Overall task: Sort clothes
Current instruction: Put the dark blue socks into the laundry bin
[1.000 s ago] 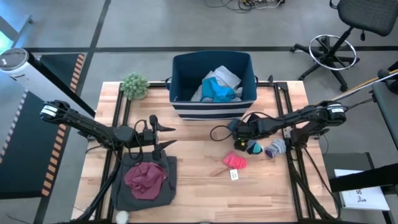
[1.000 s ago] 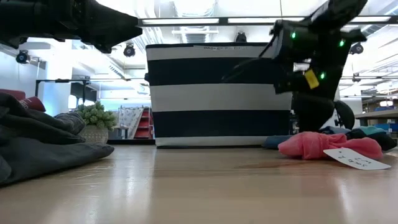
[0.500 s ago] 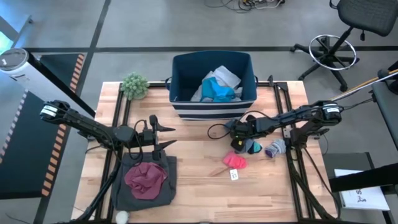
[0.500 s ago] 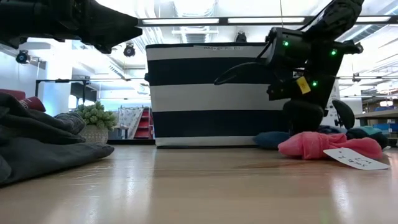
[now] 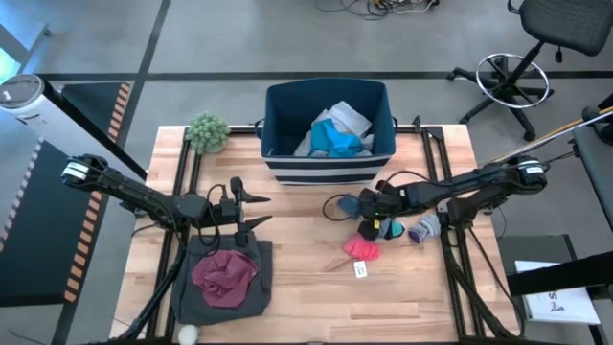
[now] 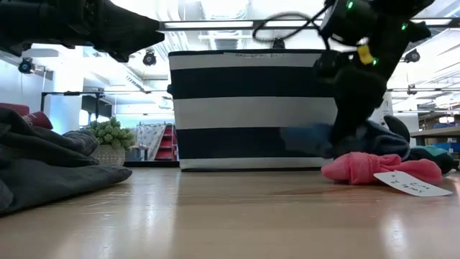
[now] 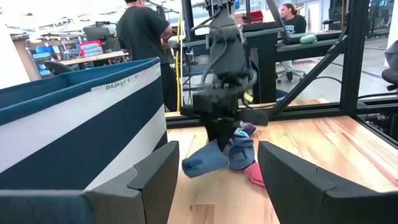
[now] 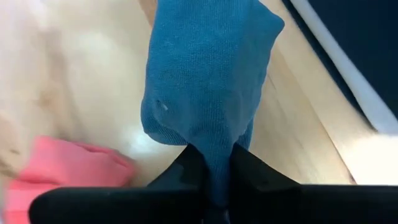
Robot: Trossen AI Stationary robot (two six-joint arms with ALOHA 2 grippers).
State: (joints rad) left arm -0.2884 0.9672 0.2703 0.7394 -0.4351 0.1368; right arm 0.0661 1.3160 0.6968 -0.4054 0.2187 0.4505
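My right fingers (image 8: pixel 211 163) are pinching a blue sock (image 8: pixel 205 93), lifting it clear of the desk (image 5: pixel 306 278) for sorting. My left fingers (image 5: pixel 251 211) are waiting open at nine o'clock, above the grey garment (image 5: pixel 192 292).

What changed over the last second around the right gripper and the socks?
The right gripper, which was down among the socks beside the navy bin, has risen with a blue sock pinched between its fingers, the sock now hanging clear of the table. The pink sock, the grey-and-maroon pile and the left gripper stayed put.
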